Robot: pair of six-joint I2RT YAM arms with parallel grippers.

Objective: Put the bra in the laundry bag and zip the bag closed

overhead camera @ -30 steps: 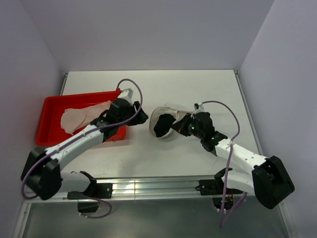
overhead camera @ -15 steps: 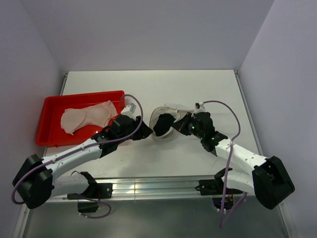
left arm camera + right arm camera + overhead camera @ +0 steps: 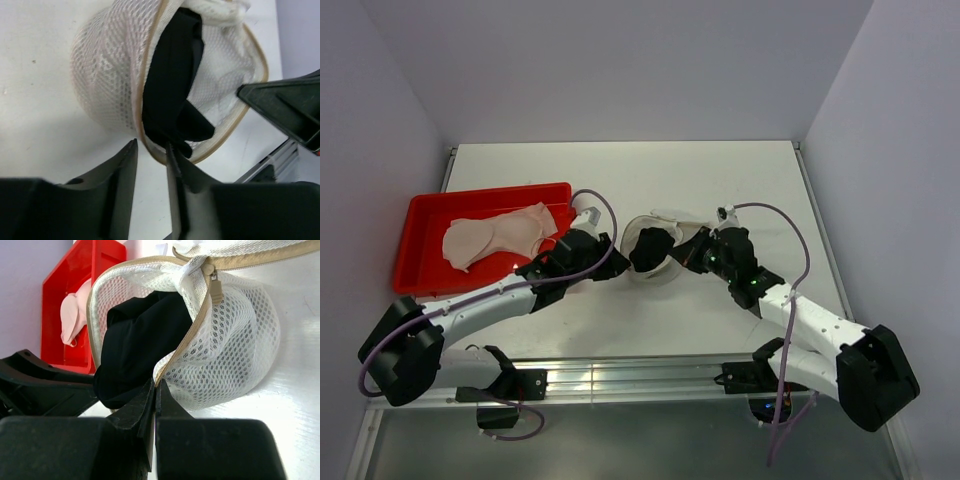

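White table (image 3: 740,180), pale walls (image 3: 620,60) — right gripper (image 3: 155,387) pinches bag (image 3: 235,340) rim; left gripper (image 3: 151,150), at bag's 9 o'clock, slightly spread

No readable text, labels, brands, numbers or signs in any view

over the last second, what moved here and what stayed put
The left gripper swung off the right end of the red tray, toward the near edge and rightward. It now sits open at the rim of the laundry bag, holding nothing. The right gripper stayed shut on the bag's zipper rim. The bag, the black garment in its mouth and the beige bra in the tray did not move.
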